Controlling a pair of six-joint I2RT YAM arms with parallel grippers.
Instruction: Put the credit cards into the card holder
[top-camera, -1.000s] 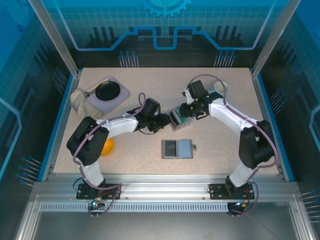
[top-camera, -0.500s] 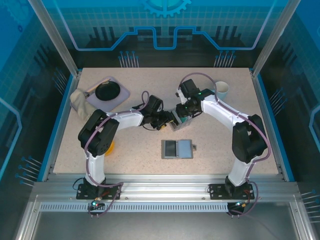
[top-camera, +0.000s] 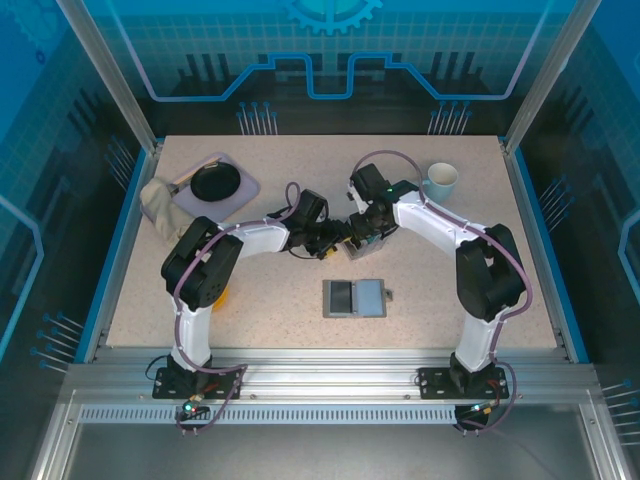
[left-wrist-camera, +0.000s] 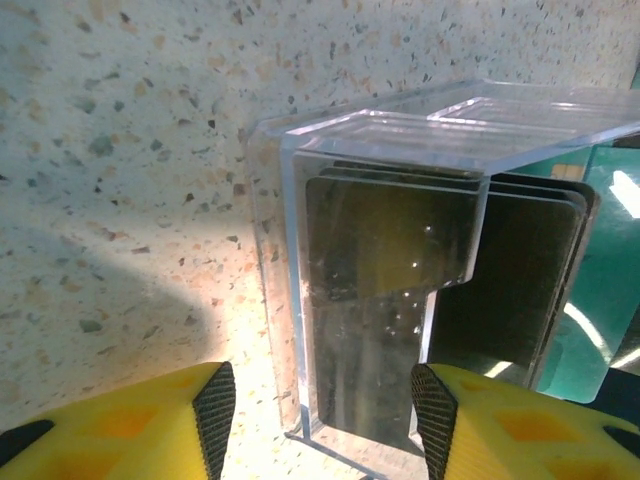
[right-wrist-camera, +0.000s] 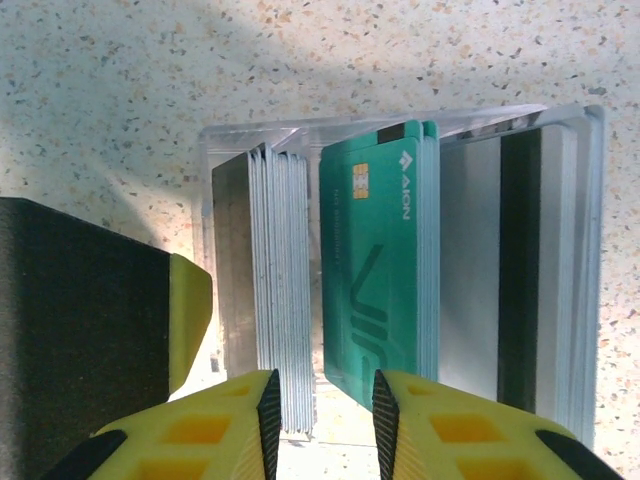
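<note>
So both arms are huddled mid-desk (top-camera: 300, 330) over the clear slotted box (left-wrist-camera: 380, 250). The credit cards (right-wrist-camera: 375, 280) are standing in its slots, a teal one next to a stack of silvery ones. The left hand (left-wrist-camera: 322, 425) is released, fingers spread either side of the box's near corner with a gap on the one side. The right hand (right-wrist-camera: 322, 420) is down at the card edges, fingers fairly close together, but honestly I can't tell if it's pinching anything. The card holder (top-camera: 355, 297) lies open on the desk, just nearer than the box.
</note>
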